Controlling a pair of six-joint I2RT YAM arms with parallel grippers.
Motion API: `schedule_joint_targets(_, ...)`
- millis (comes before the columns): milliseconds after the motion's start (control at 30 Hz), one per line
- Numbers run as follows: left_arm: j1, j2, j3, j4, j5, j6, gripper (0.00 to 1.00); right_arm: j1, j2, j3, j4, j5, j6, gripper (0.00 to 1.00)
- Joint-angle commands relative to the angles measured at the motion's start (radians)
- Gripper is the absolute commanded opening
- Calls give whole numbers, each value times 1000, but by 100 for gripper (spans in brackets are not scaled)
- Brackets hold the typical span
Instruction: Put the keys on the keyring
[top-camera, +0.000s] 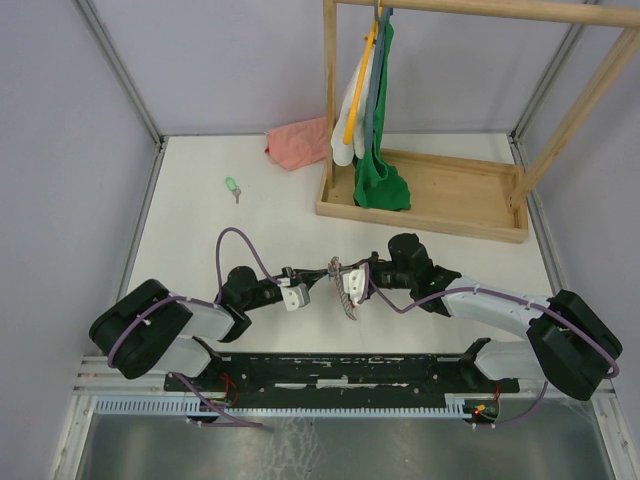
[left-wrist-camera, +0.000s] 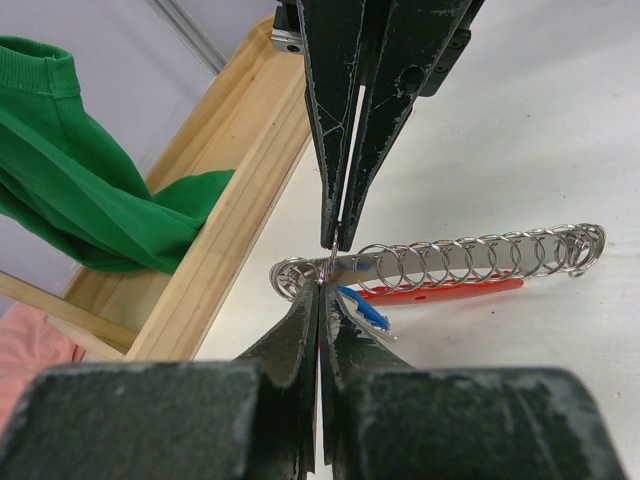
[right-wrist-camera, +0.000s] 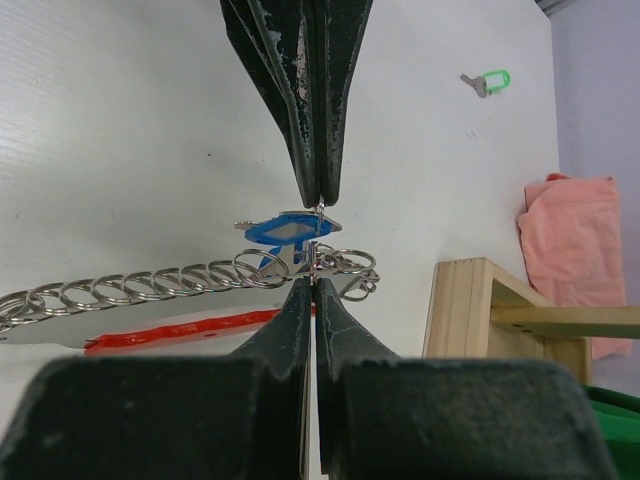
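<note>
Both grippers meet tip to tip above the table's middle. In the left wrist view my left gripper (left-wrist-camera: 322, 288) is shut on the split ring end of the keyring (left-wrist-camera: 455, 260). Its silvery coil strip and red strap (left-wrist-camera: 450, 289) trail off to the right. My right gripper (right-wrist-camera: 315, 281) is shut on the same ring (right-wrist-camera: 347, 264) from the opposite side. The blue key (right-wrist-camera: 288, 229) hangs at the ring right between the two sets of tips; whether it is threaded on I cannot tell. The green key (top-camera: 233, 187) lies alone on the table at the far left.
A pink cloth (top-camera: 297, 143) lies at the back, next to a wooden rack (top-camera: 430, 205). The rack has green and white garments (top-camera: 378, 180) hanging into its tray. The rack's base edge (right-wrist-camera: 468, 305) is behind the ring.
</note>
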Motion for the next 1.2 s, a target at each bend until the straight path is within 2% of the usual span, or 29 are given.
schedule_joint_targets(0, -4, -12, 4, 19, -1, 22, 3, 4, -33, -2, 35, -2, -3, 1)
schedule_joint_targets(1167, -4, 7, 17, 36, 43, 3, 3, 5, -25, -2, 56, -47, 7, 1)
